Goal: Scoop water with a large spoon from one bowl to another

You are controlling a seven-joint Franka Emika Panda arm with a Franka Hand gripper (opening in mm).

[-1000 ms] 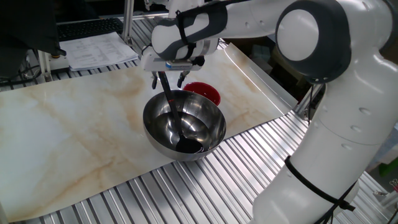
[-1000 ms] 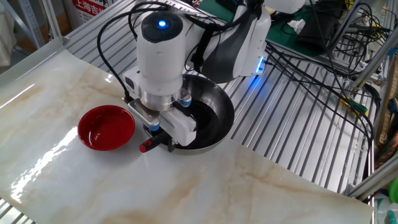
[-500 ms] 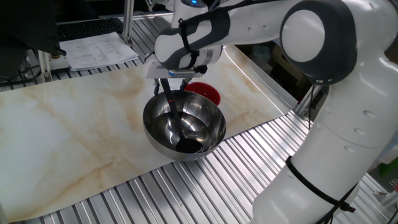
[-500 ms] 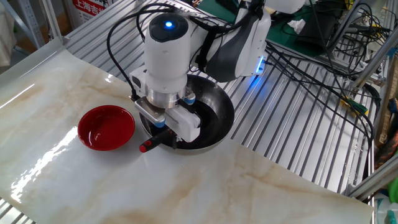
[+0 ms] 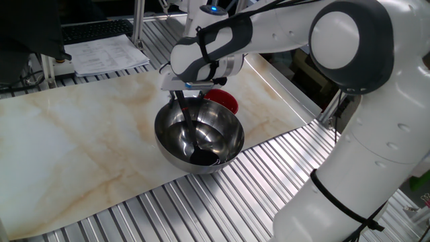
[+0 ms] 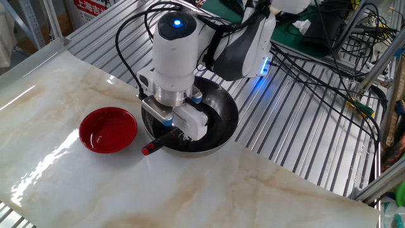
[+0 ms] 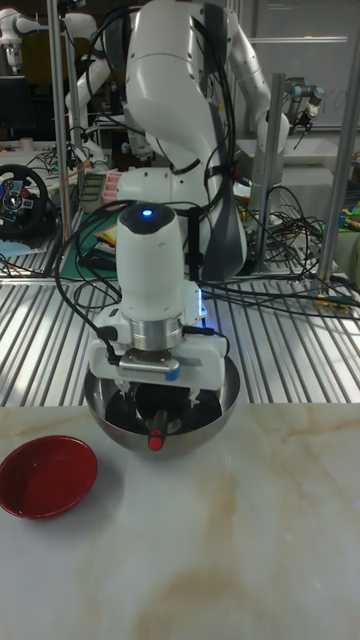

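Observation:
The large steel bowl (image 5: 228,131) (image 6: 225,121) (image 7: 100,405) stands at the marble board's edge, with shiny water (image 5: 211,140) in its bottom. The black large spoon (image 5: 189,131) leans inside it, scoop down (image 5: 201,156), and its red-tipped handle end (image 6: 147,150) (image 7: 155,441) sticks out over the rim. My gripper (image 5: 189,93) (image 6: 179,128) (image 7: 160,392) hangs over the bowl's rim, open, its fingers either side of the handle. The small red bowl (image 5: 225,101) (image 6: 107,130) (image 7: 45,476) sits just beside the steel bowl and has a shiny inside.
Both bowls stand on a marble-patterned board (image 5: 74,141) that lies on a ribbed metal table (image 5: 222,208). Papers (image 5: 107,54) lie at the back. Cables (image 6: 329,57) run over the table behind the arm.
My gripper has shifted sideways over the steel bowl and come down lower around the spoon's handle. The spoon and both bowls have stayed where they were.

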